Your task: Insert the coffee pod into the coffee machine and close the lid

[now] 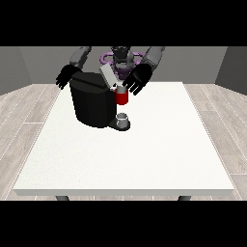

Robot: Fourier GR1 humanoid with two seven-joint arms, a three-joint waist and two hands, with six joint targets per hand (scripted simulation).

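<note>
Grey thing (123,117) on the coffee machine (92,102) base, below the fingers (129,89) of the hand at the view's right (137,79); it's not the pod. Lid (108,76) up. Hand at the view's right holds the grey pod over the red holder, other hand (65,77) empty. Likely next: lower pod into the red holder. No readable labels.
</note>
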